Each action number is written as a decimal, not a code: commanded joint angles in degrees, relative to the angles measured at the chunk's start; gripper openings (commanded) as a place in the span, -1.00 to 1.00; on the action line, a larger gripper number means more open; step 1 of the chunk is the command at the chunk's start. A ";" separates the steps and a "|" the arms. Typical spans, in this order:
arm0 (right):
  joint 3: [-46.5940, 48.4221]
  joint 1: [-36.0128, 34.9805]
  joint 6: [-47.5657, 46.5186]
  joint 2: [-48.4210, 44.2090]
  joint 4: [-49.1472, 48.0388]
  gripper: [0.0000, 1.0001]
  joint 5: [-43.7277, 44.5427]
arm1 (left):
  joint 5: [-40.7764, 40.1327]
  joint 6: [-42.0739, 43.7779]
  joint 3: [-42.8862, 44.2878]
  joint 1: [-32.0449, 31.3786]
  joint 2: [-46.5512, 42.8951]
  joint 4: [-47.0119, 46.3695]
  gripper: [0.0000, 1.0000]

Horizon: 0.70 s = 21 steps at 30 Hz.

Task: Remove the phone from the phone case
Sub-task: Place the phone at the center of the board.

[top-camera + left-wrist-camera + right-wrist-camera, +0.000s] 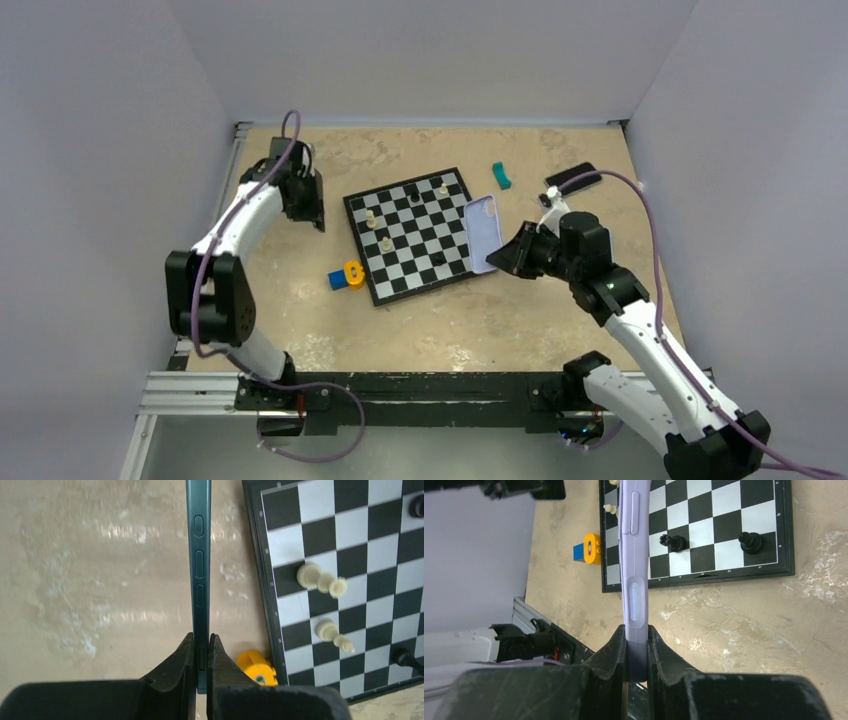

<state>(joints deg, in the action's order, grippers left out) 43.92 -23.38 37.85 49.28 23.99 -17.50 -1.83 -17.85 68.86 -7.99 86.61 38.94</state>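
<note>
Closest to the left wrist camera, the black fingers of the left gripper [201, 642] were pinched tight on one end of a slim, dark teal phone [199, 555]. It was held edge-on, so that its three side buttons faced the lens. The phone was bare, reaching away over the tan, marbled table [100, 580] just left of a black-and-white chessboard [350, 555]. Whether its far end touched the tabletop could not be told. Cream chess pieces [322, 580] sat on the board's squares. A yellow round-topped block [257, 667] rested by the board's edge, close to the fingers.

In the right wrist view, the right gripper [637, 630] was clamped in the same way on the end of a lilac, soft-looking phone case [634, 555]. The phone case was also edge-on and rose across the near edge of the chessboard. Two black chess pieces [674, 542] stood on the squares behind it. The yellow block lay off the board's corner with a small blue block [578, 552] against it.

From overhead, the phone case hung at the right edge of the chessboard. The left gripper with the phone was beyond the board's far left corner, so the two were well apart with the board between them. On the far right part of the table lay a small teal curved piece [501, 176] and a flat black rectangular object [572, 178].
</note>
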 commanded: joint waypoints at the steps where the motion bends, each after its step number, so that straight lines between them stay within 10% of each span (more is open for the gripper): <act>1: -2.08 -0.26 -4.14 -2.77 2.61 -1.00 -6.19 | 15.65 11.09 15.44 5.64 10.62 -3.20 -1.00; 21: -20.97 -12.47 6.56 -6.82 -11.54 -1.00 -16.63 | 22.86 14.73 63.05 12.34 54.78 20.51 -1.00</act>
<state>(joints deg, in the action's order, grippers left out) 24.75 -35.64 41.39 42.09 20.10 -31.46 22.52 -3.46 125.08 4.29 137.84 54.59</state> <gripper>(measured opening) 0.139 0.090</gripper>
